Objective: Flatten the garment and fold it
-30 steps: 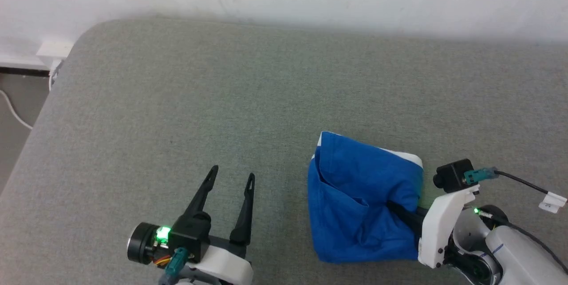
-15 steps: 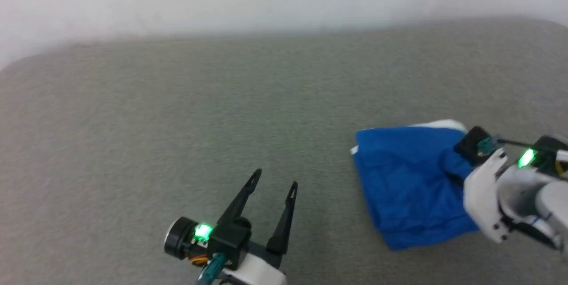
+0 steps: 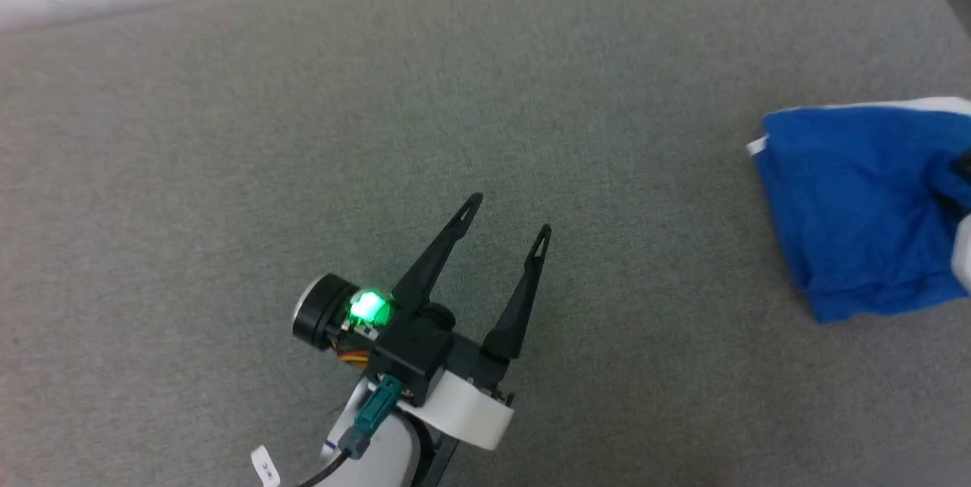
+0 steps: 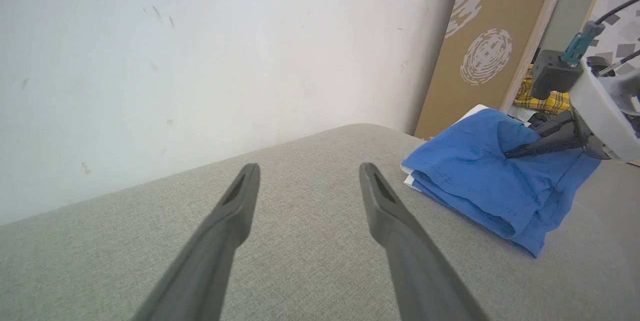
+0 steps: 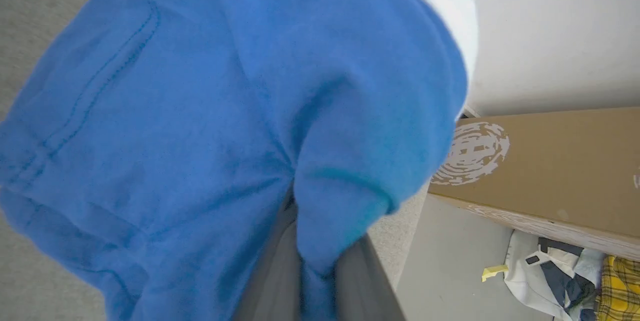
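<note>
The garment (image 3: 850,199) is a folded bundle of bright blue cloth with a white stripe along its far edge, lying at the right end of the grey surface. In the left wrist view the garment (image 4: 480,171) lies with my right gripper (image 4: 510,152) shut on a raised fold at its top. The right wrist view has blue cloth (image 5: 175,111) pinched between that gripper's (image 5: 312,261) dark fingers. My left gripper (image 3: 509,215) stands open and holds nothing, well to the left of the bundle; its spread fingers (image 4: 235,211) hover over bare surface.
The grey cushioned surface (image 3: 341,92) runs back to a white wall (image 4: 200,36). Its right edge lies just past the garment. A brown board (image 4: 490,41) leans there, with a heap of clothes (image 5: 575,271) on the floor below.
The whole head picture has shifted, so the camera turned. The garment, held by my right gripper, now sits farther from my left gripper and near the surface's right end. My left gripper stays open.
</note>
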You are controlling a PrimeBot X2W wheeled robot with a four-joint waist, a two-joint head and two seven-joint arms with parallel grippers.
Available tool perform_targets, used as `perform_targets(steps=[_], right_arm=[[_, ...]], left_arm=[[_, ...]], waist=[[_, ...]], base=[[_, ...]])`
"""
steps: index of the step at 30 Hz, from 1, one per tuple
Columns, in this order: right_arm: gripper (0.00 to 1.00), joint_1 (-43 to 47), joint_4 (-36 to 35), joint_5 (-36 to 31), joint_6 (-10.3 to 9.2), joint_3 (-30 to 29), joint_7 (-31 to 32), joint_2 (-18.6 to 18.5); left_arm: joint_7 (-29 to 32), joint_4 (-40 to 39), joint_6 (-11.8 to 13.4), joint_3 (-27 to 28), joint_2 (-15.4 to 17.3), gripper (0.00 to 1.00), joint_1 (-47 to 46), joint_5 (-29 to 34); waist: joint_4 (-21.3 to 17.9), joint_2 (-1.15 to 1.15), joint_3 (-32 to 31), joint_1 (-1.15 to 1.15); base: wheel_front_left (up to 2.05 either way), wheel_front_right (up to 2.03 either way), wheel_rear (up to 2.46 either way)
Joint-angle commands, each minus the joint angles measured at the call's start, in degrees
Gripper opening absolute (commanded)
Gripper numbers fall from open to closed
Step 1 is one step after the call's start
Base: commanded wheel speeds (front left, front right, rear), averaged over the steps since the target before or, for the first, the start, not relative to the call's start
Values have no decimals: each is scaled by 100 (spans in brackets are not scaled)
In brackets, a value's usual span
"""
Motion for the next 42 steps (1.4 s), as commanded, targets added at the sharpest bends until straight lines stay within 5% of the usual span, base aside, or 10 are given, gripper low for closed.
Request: perform_targets(steps=[1,19,20,21,22,32,42], right_arm=[[0,-111,225,-83,-12,-70,-196,12],[0,-481,2582,-1283,-12,-1000,-1564,213],[6,-505,2664,-1361,-12,-1038,-1614,230],[97,-529,2743,-1422,-12,-1090,-1696,259],[100,-542,2815,-1460,-12,-1152,-1748,318],[100,-635,3051,-1777,-12,-1361,-1910,446],[100,-654,2144,-1246,-12,-1762,-2368,841]], left_arm=[[-28,-79,-59,-33,44,100,-129,61],[-28,-441,137,-288,233,100,-419,171],[-28,-436,148,-297,235,100,-420,158],[-28,-425,157,-306,237,100,-419,144],[-28,-408,167,-314,238,100,-410,129],[-28,-170,313,-405,233,100,-56,23],[-28,-143,623,-107,166,100,576,-201]], waist=[[-193,0,770,-1],[309,0,1327,-1],[320,0,1317,-1],[328,0,1292,-1],[328,0,1253,-1],[294,0,199,-1],[500,0,-971,-1]], base=[[0,0,0],[0,0,0],[0,0,0],[0,0,0],[0,0,0],[0,0,0],[0,0,0]])
